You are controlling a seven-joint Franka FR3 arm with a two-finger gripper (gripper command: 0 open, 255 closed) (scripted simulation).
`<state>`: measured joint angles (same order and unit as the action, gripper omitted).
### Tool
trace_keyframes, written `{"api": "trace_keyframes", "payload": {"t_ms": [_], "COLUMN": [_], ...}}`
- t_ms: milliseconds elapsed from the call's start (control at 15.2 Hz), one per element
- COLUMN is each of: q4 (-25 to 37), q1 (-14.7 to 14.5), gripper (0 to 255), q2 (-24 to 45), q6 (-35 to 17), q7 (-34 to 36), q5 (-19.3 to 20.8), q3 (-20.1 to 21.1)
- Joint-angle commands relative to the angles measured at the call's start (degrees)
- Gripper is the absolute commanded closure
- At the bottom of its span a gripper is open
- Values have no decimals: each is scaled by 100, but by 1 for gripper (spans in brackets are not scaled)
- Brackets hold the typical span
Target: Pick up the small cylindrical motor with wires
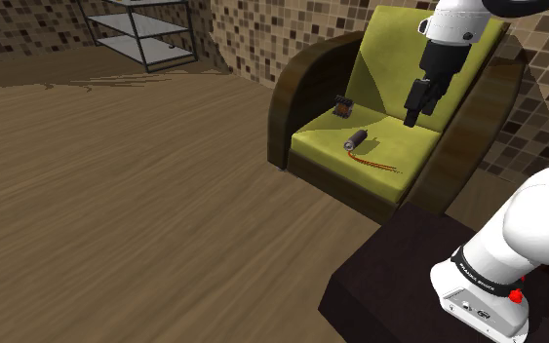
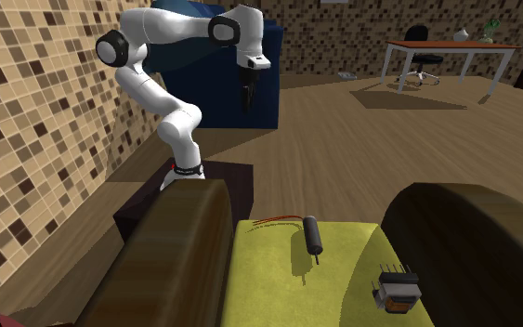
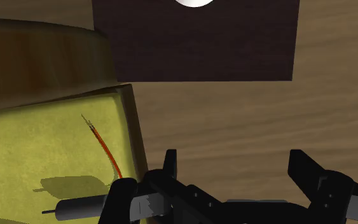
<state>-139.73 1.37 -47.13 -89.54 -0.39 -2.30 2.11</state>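
We find the dark cylindrical motor [image 1: 357,139] lying on the armchair's yellow-green seat [image 1: 404,146], right of centre in the shoulder view. Its red wires [image 1: 379,168] trail toward lower right. The gripper [image 1: 411,119] hangs apart from it, fingers spread, empty. The second exterior view adds an orange-brown-topped desk [image 2: 450,46] upper right. The shoulder view adds a shelf [image 1: 145,34] upper left, wood floor [image 1: 116,195] and mosaic walls [image 1: 292,29].

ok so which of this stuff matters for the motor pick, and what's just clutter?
Job: dark cylindrical motor with red wires; open fingers, not touching it; yellow seat cushion it lies on.
Lying about: small pinned block at the cushion's back; shelf; desk; office chair.
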Motion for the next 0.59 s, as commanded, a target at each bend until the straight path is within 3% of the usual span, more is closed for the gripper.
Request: {"api": "trace_keyframes", "payload": {"t_ms": [0, 528], "q4": [0, -751], "q1": [0, 208], "gripper": [0, 0], "q2": [0, 745], "q6": [0, -1657], "q7": [0, -636], "q5": [0, 396], "q3": [0, -488]}}
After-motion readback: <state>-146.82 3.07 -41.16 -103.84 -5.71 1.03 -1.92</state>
